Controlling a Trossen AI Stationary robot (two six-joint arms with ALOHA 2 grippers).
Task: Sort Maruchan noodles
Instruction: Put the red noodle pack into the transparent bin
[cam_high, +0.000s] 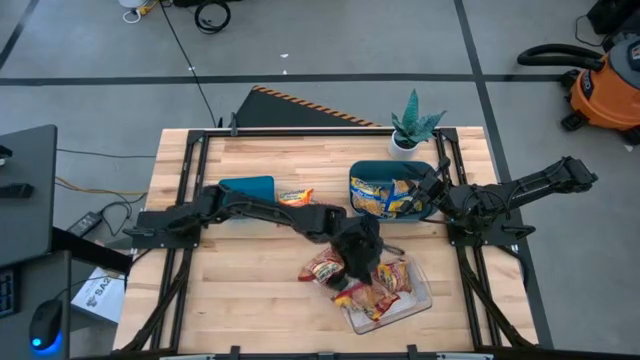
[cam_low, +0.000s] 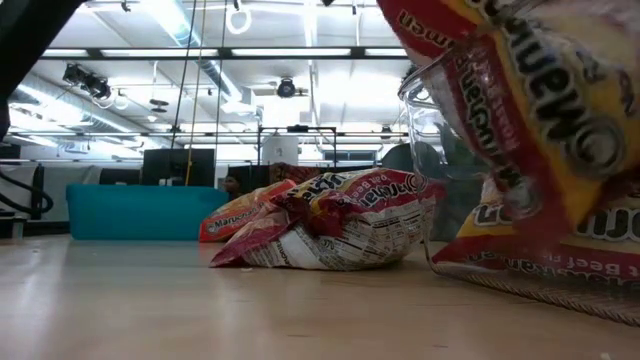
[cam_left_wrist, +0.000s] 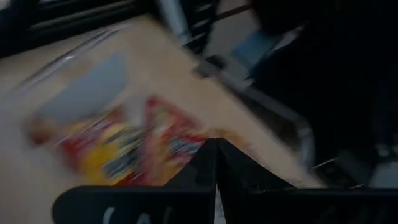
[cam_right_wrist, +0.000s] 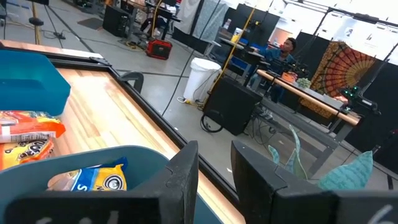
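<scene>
The noodle packets are flat, shiny and crinkled, and they lie in four spots on the wooden table. The red-and-yellow packets are heaped in the clear tray near the front edge, slightly toward the right. The low view shows their white lettering close up on the red wrapper. One more red packet lies on the bare wood just beside the tray, rumpled and propped up, with its printed white back showing in the low view. The blue-and-yellow packets fill the round teal bin toward the back right; in the right wrist view one of them peeks over the bin's rim. Two orange packets lie near the back, just beside the flat teal bin.

The left gripper reaches across the table and hangs over the near end of the tray, between the loose red packet and the heap. In its wrist view the two dark fingers are pressed together at their tips, holding a blurred red-and-yellow packet.

The right gripper sits at the rim of the round teal bin with its fingers spread and nothing held.

A potted plant stands at the back edge.
</scene>
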